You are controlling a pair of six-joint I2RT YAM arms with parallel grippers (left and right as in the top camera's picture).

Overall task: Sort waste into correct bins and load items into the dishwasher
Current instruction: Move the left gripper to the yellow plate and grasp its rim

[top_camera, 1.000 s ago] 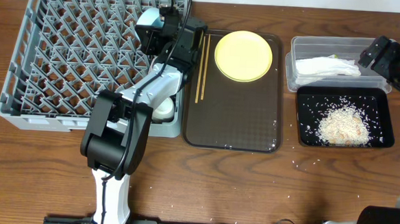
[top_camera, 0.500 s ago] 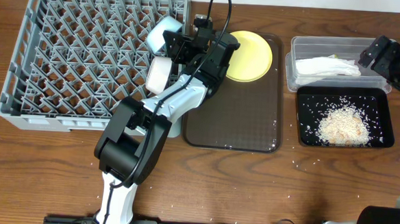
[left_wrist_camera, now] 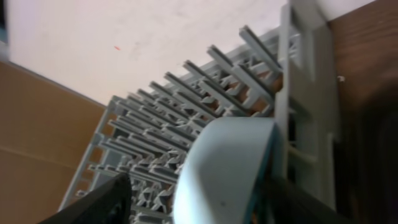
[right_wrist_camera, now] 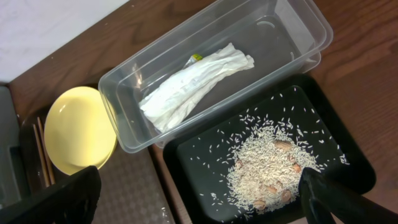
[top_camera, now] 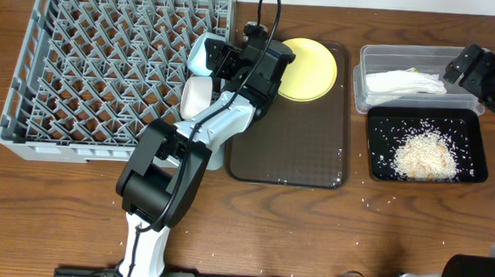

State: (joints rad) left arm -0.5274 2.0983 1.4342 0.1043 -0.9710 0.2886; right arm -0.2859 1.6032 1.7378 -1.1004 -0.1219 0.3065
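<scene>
Light blue bowl (top_camera: 202, 55) — being released by the left tool (left_wrist_camera: 196, 190) — has sunk a little lower over the right edge of the rack (top_camera: 107, 72) in the last half-second, seemingly not yet seated among the pegs. Right tool (right_wrist_camera: 199, 196) hangs spread open above the clear box.

The left gripper (top_camera: 220, 58), letting go of the blue bowl (top_camera: 201, 55), has swung to the rack's (top_camera: 107, 72) right edge, its arm now crossing the yellow plate (top_camera: 315, 70).
</scene>
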